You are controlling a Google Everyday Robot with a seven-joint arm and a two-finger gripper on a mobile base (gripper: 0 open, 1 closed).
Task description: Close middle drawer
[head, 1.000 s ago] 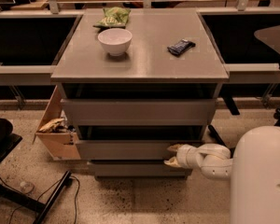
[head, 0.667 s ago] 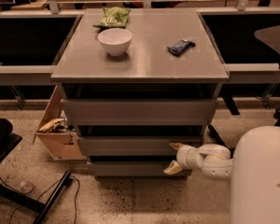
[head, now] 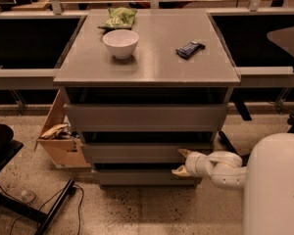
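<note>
The middle drawer (head: 137,152) is the grey flat front between the taller top drawer (head: 142,117) and the bottom drawer (head: 137,177) of a grey cabinet. It stands out slightly from the cabinet, with a dark gap above it. My gripper (head: 182,162) is at the right end of the middle drawer's front. It is open, with one fingertip in front of the panel's upper half and the other below it, in front of the gap over the bottom drawer. My white arm (head: 220,165) reaches in from the right.
On the cabinet top (head: 152,67) are a white bowl (head: 120,43), a green chip bag (head: 118,18) and a dark snack bar (head: 190,49). A cardboard box (head: 63,143) stands left of the cabinet. A black chair base (head: 34,204) and cables lie on the floor at lower left.
The middle drawer's front has slid a little further into the cabinet, so more of the bottom drawer's front shows. My gripper stays at its right end, having opened wider and partly closed again.
</note>
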